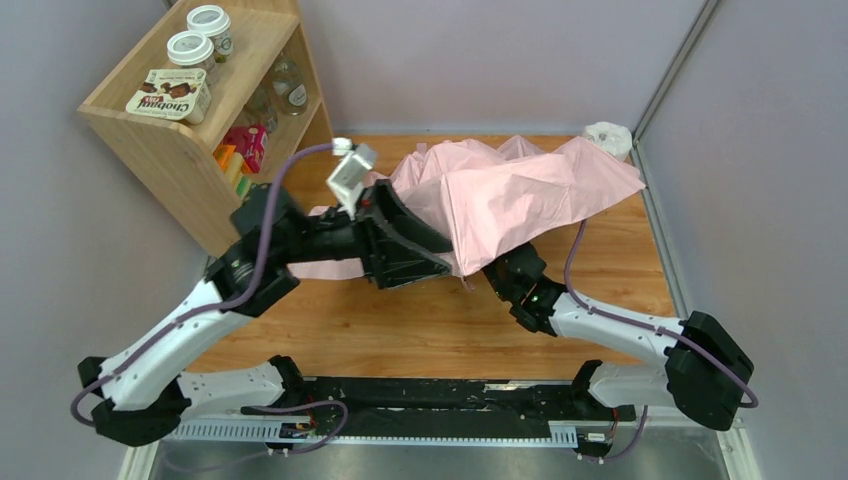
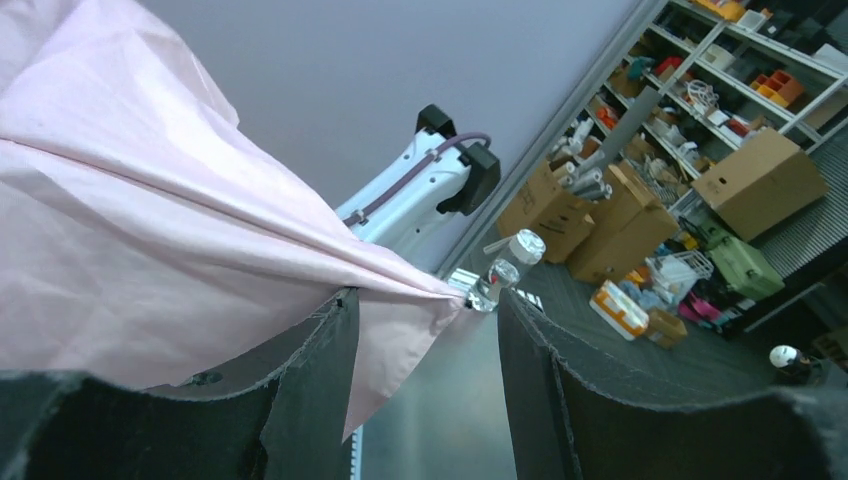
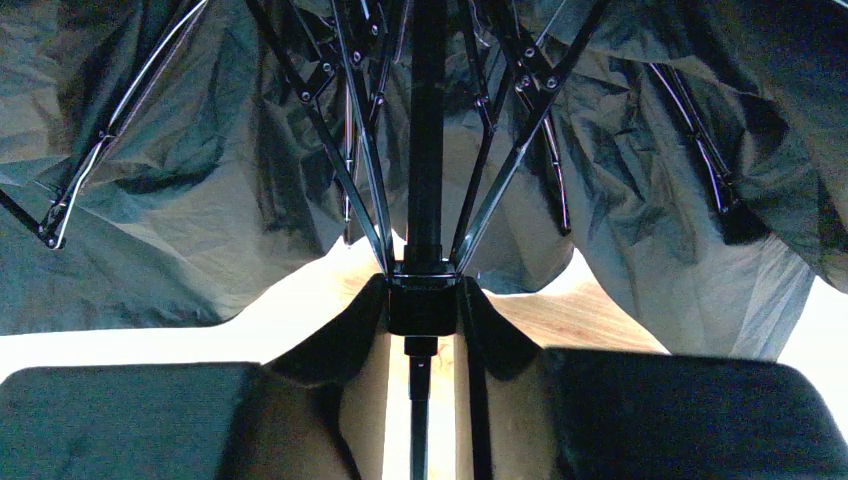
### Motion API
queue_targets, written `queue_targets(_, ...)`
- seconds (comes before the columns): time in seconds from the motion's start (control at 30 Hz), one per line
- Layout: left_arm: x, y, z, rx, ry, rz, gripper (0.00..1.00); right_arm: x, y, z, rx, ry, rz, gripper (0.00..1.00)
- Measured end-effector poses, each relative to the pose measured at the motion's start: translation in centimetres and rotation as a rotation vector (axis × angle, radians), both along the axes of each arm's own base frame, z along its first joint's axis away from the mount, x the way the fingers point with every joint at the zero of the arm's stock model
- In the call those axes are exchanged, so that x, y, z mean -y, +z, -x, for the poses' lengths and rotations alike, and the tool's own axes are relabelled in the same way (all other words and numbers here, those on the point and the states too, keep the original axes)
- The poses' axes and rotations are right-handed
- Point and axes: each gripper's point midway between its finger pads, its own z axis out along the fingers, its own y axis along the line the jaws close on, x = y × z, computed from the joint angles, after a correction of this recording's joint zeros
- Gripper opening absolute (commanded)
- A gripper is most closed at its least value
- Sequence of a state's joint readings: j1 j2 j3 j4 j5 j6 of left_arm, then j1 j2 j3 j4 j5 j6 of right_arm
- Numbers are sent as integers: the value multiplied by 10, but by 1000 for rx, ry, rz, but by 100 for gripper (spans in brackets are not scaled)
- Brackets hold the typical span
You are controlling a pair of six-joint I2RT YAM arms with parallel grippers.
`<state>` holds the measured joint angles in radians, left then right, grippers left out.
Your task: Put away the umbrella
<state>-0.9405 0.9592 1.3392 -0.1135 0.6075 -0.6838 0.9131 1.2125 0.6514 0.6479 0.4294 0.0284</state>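
Right wrist view: the right gripper (image 3: pixel 423 300) is clamped on the umbrella's (image 1: pixel 520 190) stiff black shaft (image 3: pixel 427 130) (surest hold; the fabric looks limp, light, slippery). The left gripper (image 2: pixel 425 305) gapes, fabric draped over one finger. Half-open, the umbrella sprawls across the top view's upper middle.

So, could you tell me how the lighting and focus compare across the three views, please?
Top external: soft, even light; the umbrella is well exposed. Left wrist: its fabric is evenly lit, while the left tool is near-black and slightly soft up close. Right wrist: dim under the canopy, and the table beyond is overexposed.
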Motion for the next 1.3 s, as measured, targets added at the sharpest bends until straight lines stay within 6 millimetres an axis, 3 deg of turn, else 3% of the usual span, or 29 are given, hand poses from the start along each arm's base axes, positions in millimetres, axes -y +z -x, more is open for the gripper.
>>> queue_targets(0.13,40,-26,-25,-75,-24,-77,61,-3,-2,-1,2,10,7,0)
queue_targets(0.23,52,-42,-40,-109,13,-126,61,-4,-5,1,17,22,15,0)
queue_targets(0.33,51,-48,-58,-115,120,-167,61,-1,-17,9,42,51,6,0)
queue_targets(0.43,42,-58,-78,-110,255,-193,61,8,-41,25,58,89,8,0)
queue_targets(0.5,32,-74,-90,-120,342,-221,59,15,-53,37,74,108,15,0)
queue_targets(0.53,27,-85,-95,-132,380,-242,53,17,-56,42,86,120,12,0)
queue_targets(0.67,24,-125,-98,-155,396,-306,51,21,-45,48,122,126,3,0)
queue_targets(0.73,23,-147,-90,-166,355,-334,55,25,-36,44,156,107,-8,0)
queue_targets(0.8,16,-155,-80,-173,333,-355,58,29,-33,37,180,85,-13,0)
queue_targets(0.93,-12,-126,-70,-127,386,-325,61,35,-41,22,195,78,23,0)
queue_targets(0.97,-23,-112,-70,-109,426,-307,68,35,-41,21,202,88,31,0)
queue_targets(1.07,-63,-66,-77,-69,601,-223,73,30,-41,30,234,154,47,0)
queue_targets(1.13,-78,-53,-79,-60,663,-189,73,25,-37,40,256,214,51,0)
queue_targets(1.2,-84,-46,-85,-55,708,-175,74,21,-30,48,280,259,46,0)
queue_targets(1.3,-68,-54,-102,-64,724,-230,74,18,-14,61,328,317,27,0)
